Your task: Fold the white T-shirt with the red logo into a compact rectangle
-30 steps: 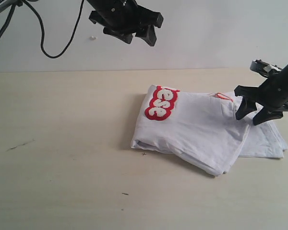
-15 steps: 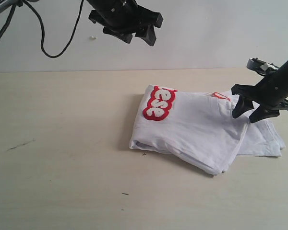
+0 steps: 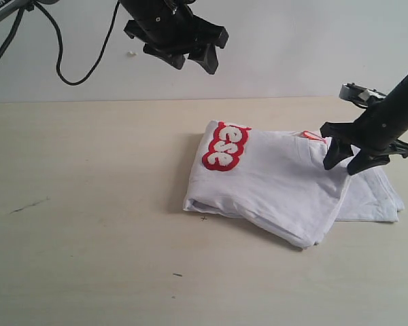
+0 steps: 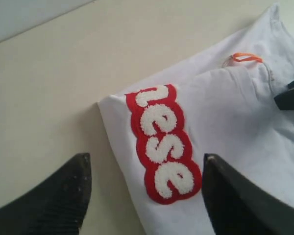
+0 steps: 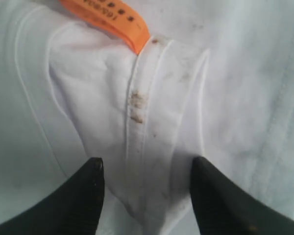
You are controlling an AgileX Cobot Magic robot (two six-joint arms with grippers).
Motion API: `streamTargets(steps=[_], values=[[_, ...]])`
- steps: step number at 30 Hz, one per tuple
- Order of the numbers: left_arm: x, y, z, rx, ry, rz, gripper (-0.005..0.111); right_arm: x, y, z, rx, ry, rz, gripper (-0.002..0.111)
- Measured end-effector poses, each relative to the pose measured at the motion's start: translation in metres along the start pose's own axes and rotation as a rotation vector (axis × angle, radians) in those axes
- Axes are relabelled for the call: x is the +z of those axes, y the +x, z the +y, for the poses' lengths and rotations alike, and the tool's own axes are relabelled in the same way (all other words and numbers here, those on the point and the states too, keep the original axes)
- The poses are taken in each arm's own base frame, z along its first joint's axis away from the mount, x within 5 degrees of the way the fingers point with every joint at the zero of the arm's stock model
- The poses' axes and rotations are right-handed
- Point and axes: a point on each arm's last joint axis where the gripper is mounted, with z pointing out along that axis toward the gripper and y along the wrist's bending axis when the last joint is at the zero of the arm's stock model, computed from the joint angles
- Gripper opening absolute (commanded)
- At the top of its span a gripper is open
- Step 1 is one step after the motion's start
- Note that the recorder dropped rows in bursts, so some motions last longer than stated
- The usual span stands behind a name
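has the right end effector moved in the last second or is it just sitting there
Yes. The right end effector has shifted leftward along the table's far edge in the exterior view, further in over the white T-shirt.

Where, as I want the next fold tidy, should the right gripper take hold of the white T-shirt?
Probably the collar of the white T-shirt, beside the orange tag. Come straight down from above. The collar seam lies as a raised ridge between the open fingers of the right gripper, so closing should pinch it crosswise.
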Motion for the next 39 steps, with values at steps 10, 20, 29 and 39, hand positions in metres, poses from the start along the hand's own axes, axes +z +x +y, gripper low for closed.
streamTargets(steps=[10,20,29,39], values=[[0.0,0.0,0.0,0.044,-0.002,0.002,0.063,-0.014,-0.006,-0.006,-0.024,0.119,-0.031,0.052],[0.0,0.0,0.0,0.061,-0.003,0.002,0.063,-0.002,-0.006,-0.003,-0.002,0.037,-0.024,0.052],[0.0,0.0,0.0,0.06,-0.003,0.002,0.063,0.006,-0.005,-0.005,0.007,0.03,-0.013,0.052],[0.0,0.0,0.0,0.06,-0.003,-0.004,0.063,0.006,-0.004,-0.002,0.012,-0.007,0.002,0.052]])
